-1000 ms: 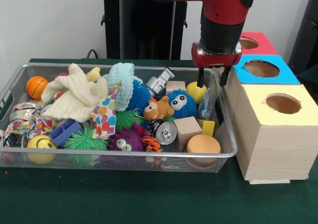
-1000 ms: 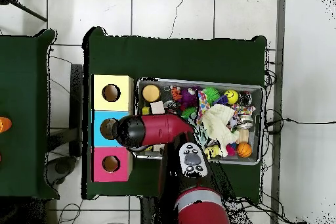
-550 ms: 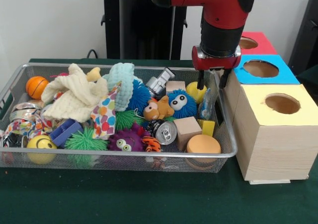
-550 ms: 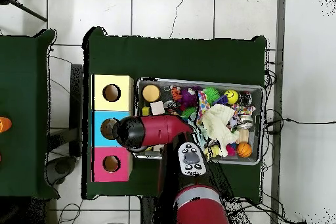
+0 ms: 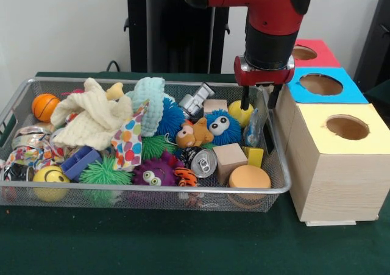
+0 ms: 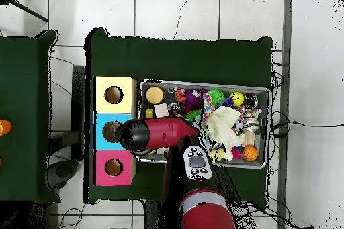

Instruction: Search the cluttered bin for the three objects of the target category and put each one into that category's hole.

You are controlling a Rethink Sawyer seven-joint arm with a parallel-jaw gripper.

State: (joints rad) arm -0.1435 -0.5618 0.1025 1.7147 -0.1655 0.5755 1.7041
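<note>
The wire mesh bin (image 5: 277, 165) serves as the landmark on the green table (image 5: 183, 244). The gripper (image 5: 259, 98) hangs over the bin's corner nearest the boxes, its two dark fingers (image 5: 244, 96) spread apart with nothing between them; one tip overlaps the yellow ball (image 5: 239, 113) lying just behind the blue googly-eyed puffer (image 5: 222, 127), though contact cannot be made out. In the overhead view the red arm (image 6: 158, 134) covers the gripper and part of that corner of the bin. Just beside the bin, on the gripper's side, stand three wooden boxes in a row: the yellow-topped box (image 5: 341, 159) nearest the camera, the blue-topped box (image 5: 323, 85) behind it, and the red-topped box (image 5: 311, 52), partly hidden by the arm. Each has a round hole on top. Which category is the target cannot be told from the pictures. Inside the bin, near its front rim, lie a wooden cube (image 5: 230, 159), an orange disc (image 5: 248, 177), a crushed drinks can (image 5: 203, 161) and a purple puffer (image 5: 157, 171). A cream cloth (image 5: 91, 116) drapes over things at the bin's far end from the boxes, hiding what lies beneath, beside a small basketball (image 5: 44, 106) and a yellow smiley ball (image 5: 50, 178). A clear item by the gripper is too faint to identify.
</note>
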